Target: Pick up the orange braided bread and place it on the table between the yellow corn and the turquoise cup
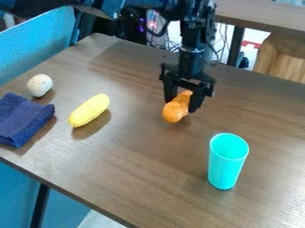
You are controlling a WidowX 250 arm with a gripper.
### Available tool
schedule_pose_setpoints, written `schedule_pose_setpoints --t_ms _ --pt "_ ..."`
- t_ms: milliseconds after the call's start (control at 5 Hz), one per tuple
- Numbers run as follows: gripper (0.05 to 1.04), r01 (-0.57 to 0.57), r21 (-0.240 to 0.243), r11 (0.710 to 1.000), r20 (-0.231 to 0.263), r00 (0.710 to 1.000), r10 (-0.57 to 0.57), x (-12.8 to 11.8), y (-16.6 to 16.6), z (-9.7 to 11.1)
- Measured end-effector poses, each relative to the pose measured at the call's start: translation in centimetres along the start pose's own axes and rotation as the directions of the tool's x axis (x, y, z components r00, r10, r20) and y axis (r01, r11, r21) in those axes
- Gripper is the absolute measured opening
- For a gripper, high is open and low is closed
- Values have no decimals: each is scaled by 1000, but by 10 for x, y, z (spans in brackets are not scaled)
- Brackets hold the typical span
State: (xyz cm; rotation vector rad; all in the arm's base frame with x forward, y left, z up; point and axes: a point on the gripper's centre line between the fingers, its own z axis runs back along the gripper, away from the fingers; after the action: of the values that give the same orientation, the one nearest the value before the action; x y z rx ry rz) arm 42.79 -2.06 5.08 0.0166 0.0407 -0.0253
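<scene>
The black gripper (pixel 184 101) hangs over the back middle of the wooden table, its two fingers on either side of an orange toy (pixel 174 110), closed against its narrower upper part. The toy's rounded end points toward the front left, low over the tabletop; whether it touches the table I cannot tell. Left of it lies a yellow corn-shaped toy (pixel 89 110). A turquoise cup (pixel 227 161) stands upright to the front right of the gripper.
A folded dark blue cloth (pixel 24 119) lies at the table's left edge, with a whitish ball (pixel 40 85) just behind it. The wooden table (pixel 143 178) has its front edge running down from the left. A blue partition (pixel 37 44) borders the back left.
</scene>
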Motion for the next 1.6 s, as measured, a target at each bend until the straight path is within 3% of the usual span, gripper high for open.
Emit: schedule_pose_setpoints --t_ms 200,400,600,800,1200,1400,1600 --pt "798 -2 -19 1000 -10 1000 2 -8 -3 -19" --pt "857 1 -49 999 40 999 1 -8 -5 -24" --pt "1006 6 -53 999 18 1000 -5 -6 -6 -25" --pt "1001 -27 -64 998 29 999 29 -10 -9 -24" --pt "1000 -78 -76 994 191 977 92 -31 -6 55" --pt "1000 -86 -55 995 172 981 94 -54 1 73" --pt "1000 -122 54 991 74 990 118 -73 42 73"
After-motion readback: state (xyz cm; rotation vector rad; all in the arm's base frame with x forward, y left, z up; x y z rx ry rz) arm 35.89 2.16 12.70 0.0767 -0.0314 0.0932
